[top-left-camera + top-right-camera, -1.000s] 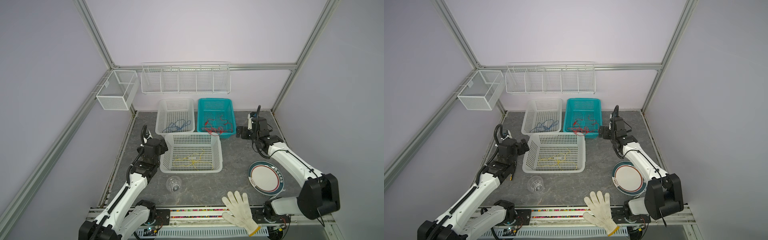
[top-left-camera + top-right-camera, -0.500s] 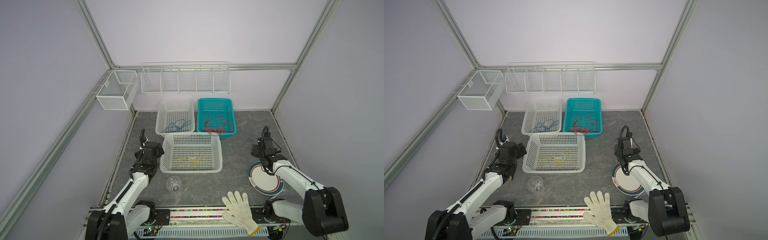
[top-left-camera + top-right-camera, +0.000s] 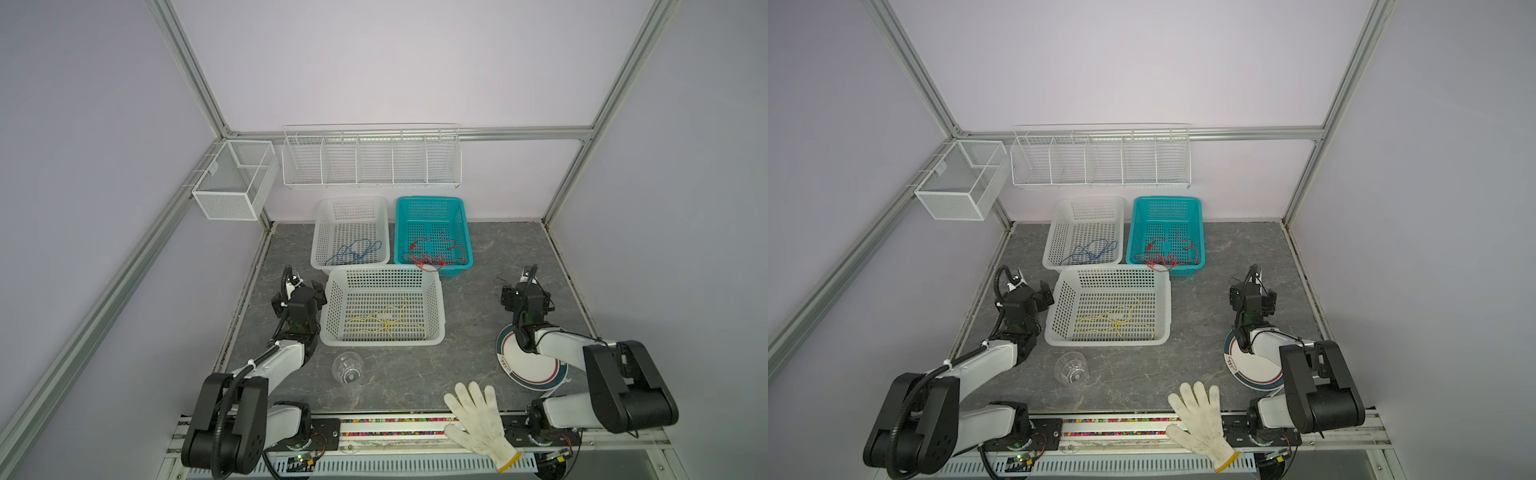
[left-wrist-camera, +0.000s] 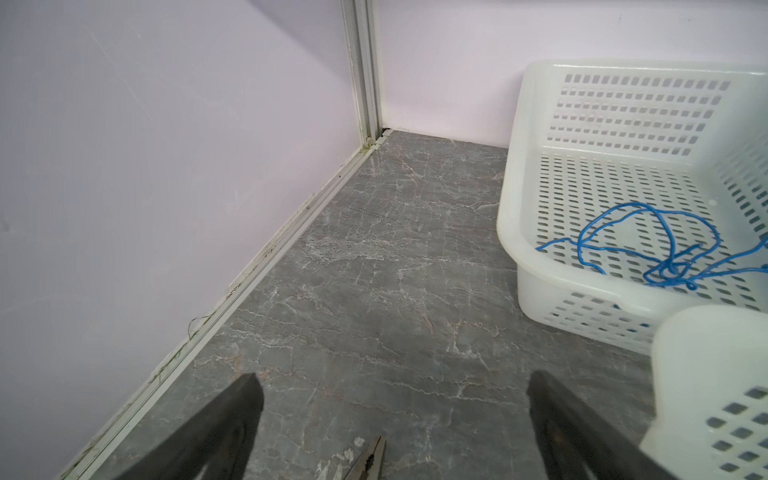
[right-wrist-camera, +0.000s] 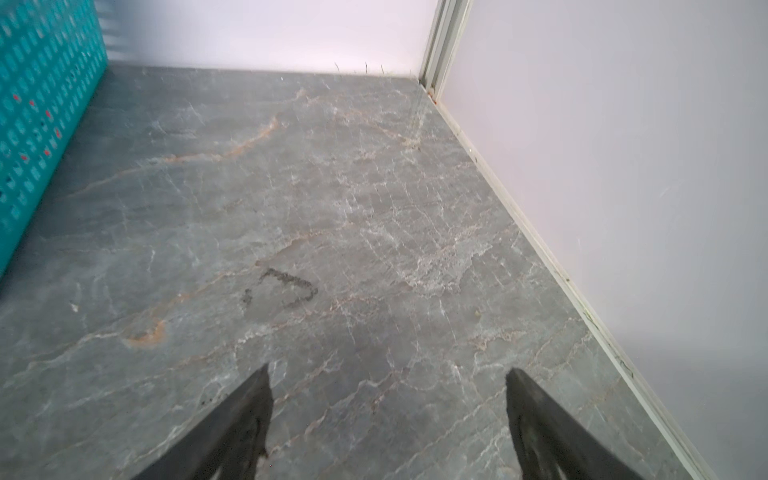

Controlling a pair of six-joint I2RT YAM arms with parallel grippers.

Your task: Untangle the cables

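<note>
Red cable (image 3: 432, 259) lies in the teal basket (image 3: 430, 200), blue cable (image 3: 352, 252) in the white basket (image 3: 351, 200) just beside it, and yellow cable (image 3: 384, 322) in the near basket (image 3: 384, 341). Left claw (image 4: 392, 384) gapes wide, empty, above bare worktop (image 4: 374, 270) next to the near basket. Right claw (image 5: 388, 372) is spread wide too, holding nothing, well apart from the baskets.

Cables (image 3: 384, 322) lie in the front basket (image 3: 382, 341); behind it stand two more baskets (image 3: 319, 237), side by side.
</note>
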